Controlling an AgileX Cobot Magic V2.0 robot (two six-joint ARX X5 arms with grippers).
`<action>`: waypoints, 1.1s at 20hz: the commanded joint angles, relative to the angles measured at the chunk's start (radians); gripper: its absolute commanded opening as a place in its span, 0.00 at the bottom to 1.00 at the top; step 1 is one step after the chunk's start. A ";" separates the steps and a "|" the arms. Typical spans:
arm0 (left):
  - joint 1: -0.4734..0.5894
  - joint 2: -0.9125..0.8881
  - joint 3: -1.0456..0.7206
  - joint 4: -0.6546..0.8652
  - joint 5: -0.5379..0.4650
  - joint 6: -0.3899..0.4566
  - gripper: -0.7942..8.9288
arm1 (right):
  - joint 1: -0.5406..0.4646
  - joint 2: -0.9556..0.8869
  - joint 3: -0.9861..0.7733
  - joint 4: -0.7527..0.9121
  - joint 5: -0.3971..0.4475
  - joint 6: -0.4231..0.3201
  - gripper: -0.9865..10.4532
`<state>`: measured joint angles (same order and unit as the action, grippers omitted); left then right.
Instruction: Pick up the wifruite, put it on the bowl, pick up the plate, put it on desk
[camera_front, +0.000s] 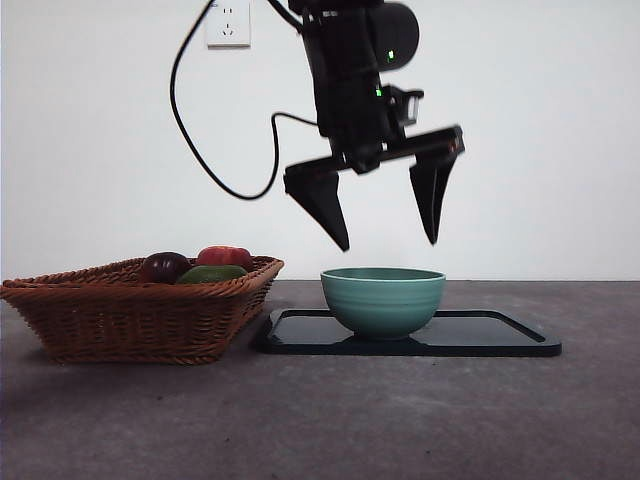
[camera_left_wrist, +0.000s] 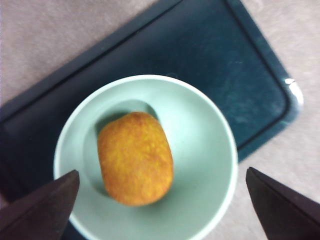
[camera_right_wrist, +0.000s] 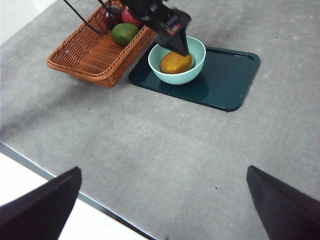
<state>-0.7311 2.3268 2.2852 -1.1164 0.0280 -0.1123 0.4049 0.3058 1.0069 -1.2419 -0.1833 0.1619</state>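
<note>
The orange-brown wifruite (camera_left_wrist: 135, 157) lies inside the pale teal bowl (camera_left_wrist: 200, 115), touching nothing but the bowl. My left gripper (camera_front: 389, 245) hangs open just above the bowl (camera_front: 383, 300), one jaw over each side of the rim, holding nothing. From the right wrist I see the wifruite (camera_right_wrist: 176, 62) in the bowl (camera_right_wrist: 192, 74) under the left gripper (camera_right_wrist: 175, 37). The bowl stands on a glossy dark rectangular tray (camera_front: 480, 335); I see no other plate. My right gripper (camera_right_wrist: 163, 169) waits open, high over the near part of the desk (camera_right_wrist: 150, 135).
A brown wicker basket (camera_front: 130, 310) sits left of the tray, touching its corner, with a dark purple fruit (camera_front: 165, 266), a red fruit (camera_front: 225, 256) and a green one (camera_front: 212, 273). The desk's front edge (camera_right_wrist: 50, 175) runs below the right gripper.
</note>
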 joint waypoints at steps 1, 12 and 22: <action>-0.006 0.060 0.031 0.014 -0.002 0.023 0.63 | 0.005 0.003 0.006 0.007 0.001 0.007 0.60; -0.002 0.142 0.031 0.033 -0.026 0.026 0.62 | 0.005 0.003 0.006 0.007 0.001 0.007 0.60; 0.000 0.146 0.031 0.032 -0.060 0.030 0.36 | 0.005 0.003 0.006 0.007 0.002 0.007 0.60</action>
<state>-0.7250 2.4393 2.2883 -1.0824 -0.0265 -0.0937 0.4049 0.3058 1.0069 -1.2423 -0.1833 0.1619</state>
